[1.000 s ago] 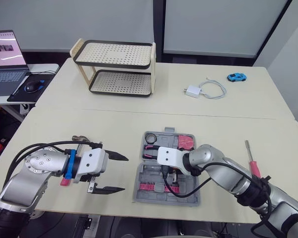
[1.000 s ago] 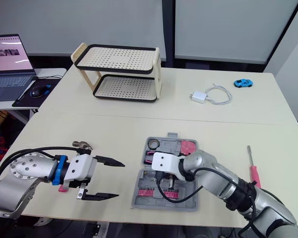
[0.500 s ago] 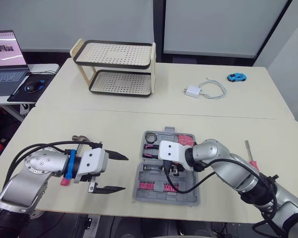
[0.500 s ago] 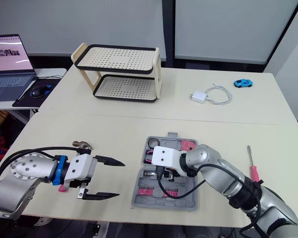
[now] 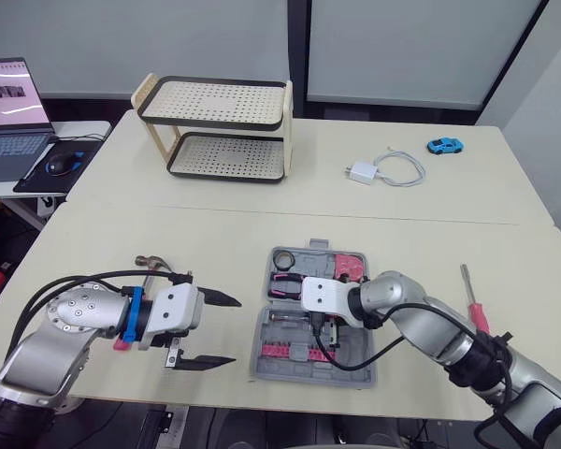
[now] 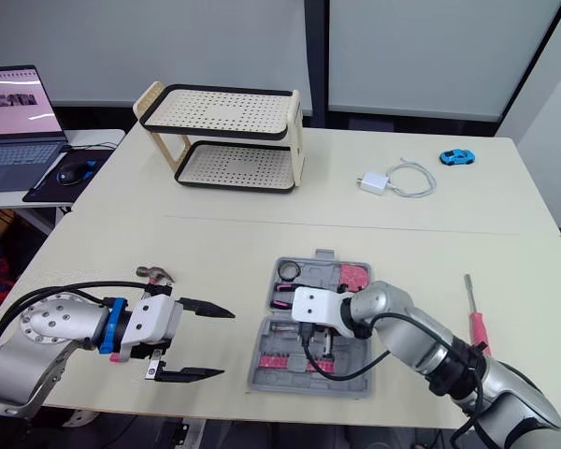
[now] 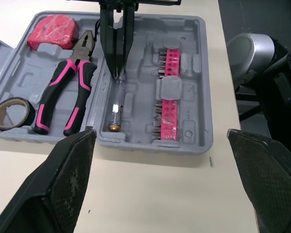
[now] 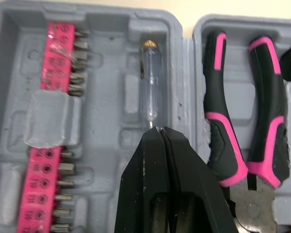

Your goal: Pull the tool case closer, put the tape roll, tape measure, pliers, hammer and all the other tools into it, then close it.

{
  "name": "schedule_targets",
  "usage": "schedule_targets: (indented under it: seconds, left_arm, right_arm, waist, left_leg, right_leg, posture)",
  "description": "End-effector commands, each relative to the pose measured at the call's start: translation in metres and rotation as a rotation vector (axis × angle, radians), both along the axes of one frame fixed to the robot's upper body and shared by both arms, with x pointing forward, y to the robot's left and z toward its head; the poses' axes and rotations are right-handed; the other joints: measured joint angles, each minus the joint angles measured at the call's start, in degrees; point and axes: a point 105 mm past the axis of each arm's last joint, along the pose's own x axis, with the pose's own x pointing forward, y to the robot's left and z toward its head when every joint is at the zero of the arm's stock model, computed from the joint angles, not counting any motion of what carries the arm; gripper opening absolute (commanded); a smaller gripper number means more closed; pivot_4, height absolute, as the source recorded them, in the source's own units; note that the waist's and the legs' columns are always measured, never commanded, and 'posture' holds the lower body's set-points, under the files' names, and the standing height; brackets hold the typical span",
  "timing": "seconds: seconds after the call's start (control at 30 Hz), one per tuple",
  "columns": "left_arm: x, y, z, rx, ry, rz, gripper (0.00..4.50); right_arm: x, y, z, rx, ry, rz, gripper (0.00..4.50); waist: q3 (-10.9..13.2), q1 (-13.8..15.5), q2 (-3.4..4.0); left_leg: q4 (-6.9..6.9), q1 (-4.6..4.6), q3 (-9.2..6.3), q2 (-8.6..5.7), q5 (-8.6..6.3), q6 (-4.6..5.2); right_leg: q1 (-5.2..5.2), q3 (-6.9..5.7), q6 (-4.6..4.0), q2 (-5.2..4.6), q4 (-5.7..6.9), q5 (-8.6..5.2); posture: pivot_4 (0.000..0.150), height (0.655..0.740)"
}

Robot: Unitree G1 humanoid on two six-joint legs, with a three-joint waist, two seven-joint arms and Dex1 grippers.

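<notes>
The grey tool case (image 5: 355,372) lies open near the table's front edge. In it are the tape roll (image 5: 282,258), the pink-handled pliers (image 7: 63,104), the pink tape measure (image 5: 352,269), pink bit strips (image 7: 169,97) and a clear screwdriver (image 8: 149,82). My right gripper (image 8: 158,130) hangs over the case, shut on the middle of that screwdriver, which rests in its slot. My left gripper (image 5: 234,329) stands open left of the case, holding nothing. The hammer (image 5: 151,261) lies behind it. A red-handled screwdriver (image 5: 475,306) lies right of the case.
A two-tier perforated rack (image 5: 220,126) stands at the back left. A white charger with cable (image 5: 365,172) and a blue toy car (image 5: 445,146) lie at the back right. A laptop (image 5: 9,112) and mouse (image 5: 59,164) sit on a side table at far left.
My right gripper rose a little toward the case's hinge half a second ago, then came back down over the clear screwdriver's slot. The left gripper has stayed open in almost the same place.
</notes>
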Motion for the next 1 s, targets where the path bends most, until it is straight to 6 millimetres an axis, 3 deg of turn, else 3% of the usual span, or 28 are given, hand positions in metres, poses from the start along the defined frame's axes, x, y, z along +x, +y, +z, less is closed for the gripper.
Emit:
schedule_targets:
  seconds: [0.03,0.3,0.43,0.6,0.7,0.83,0.9,1.0]
  left_arm:
    - [-0.002,-0.004,0.008,-0.008,-0.041,-0.026,4.50]
    - [-0.002,-0.005,0.007,-0.012,-0.038,-0.023,4.50]
    - [-0.002,-0.004,0.006,-0.015,-0.037,-0.015,4.50]
    - [0.005,0.010,0.013,-0.060,-0.028,0.095,4.50]
    - [0.021,0.034,0.027,-0.142,-0.058,0.302,4.50]
    - [0.034,0.083,0.039,-0.260,-0.108,0.651,4.50]
    - [0.031,0.109,0.037,-0.273,-0.108,0.790,4.50]
    - [0.018,0.154,0.028,-0.265,-0.080,0.993,4.50]
  right_arm:
    - [0.000,0.002,-0.001,0.009,-0.012,0.002,0.04]
    - [-0.002,-0.005,-0.012,-0.038,-0.001,0.009,0.04]
    - [-0.001,0.001,-0.005,-0.001,-0.033,0.033,0.04]
    - [-0.007,0.012,0.034,0.171,-0.050,0.058,0.04]
    - [-0.015,0.007,0.067,0.300,-0.077,0.067,0.04]
    - [-0.009,-0.034,0.099,0.384,-0.222,-0.034,0.04]
    - [-0.010,-0.057,0.107,0.413,-0.265,-0.084,0.04]
    - [-0.013,-0.107,0.111,0.384,-0.273,-0.256,0.04]
  waist:
    - [0.00,0.01,0.00]
    - [-0.01,0.04,-0.01]
    - [-0.01,0.03,-0.01]
    - [-0.01,0.04,0.00]
    - [-0.01,0.08,0.00]
    - [-0.05,0.16,-0.07]
    - [-0.08,0.19,-0.12]
    - [-0.09,0.21,-0.14]
  left_leg:
    - [0.00,0.01,-0.01,0.00,0.00,0.00]
    - [0.00,0.03,-0.01,0.00,0.00,0.00]
    - [0.00,0.05,0.00,0.00,0.00,0.00]
    - [0.00,0.05,0.00,0.00,0.00,0.00]
    - [0.00,0.07,-0.05,0.01,0.00,0.00]
    - [0.02,0.06,-0.08,0.01,0.00,0.00]
    - [0.03,0.06,-0.05,-0.01,0.00,0.00]
    - [0.02,0.11,-0.04,-0.01,0.00,0.00]
  right_leg:
    - [0.00,0.00,0.00,0.01,0.00,0.00]
    - [0.03,0.00,0.00,0.00,0.02,0.00]
    - [0.04,0.00,0.00,0.00,0.02,0.00]
    - [0.01,0.01,0.00,0.00,0.06,0.00]
    - [0.01,-0.02,-0.01,0.01,0.12,-0.02]
    - [0.05,-0.05,-0.02,-0.02,0.15,-0.02]
    - [0.06,-0.04,-0.02,-0.04,0.14,-0.02]
    - [0.08,-0.04,-0.04,-0.03,0.17,-0.02]
  posture:
    - [0.150,0.7350]
    - [0.150,0.7350]
    - [0.150,0.7350]
    - [0.150,0.7350]
    - [0.150,0.7350]
    - [0.150,0.7350]
    - [0.150,0.7350]
    - [0.150,0.7350]
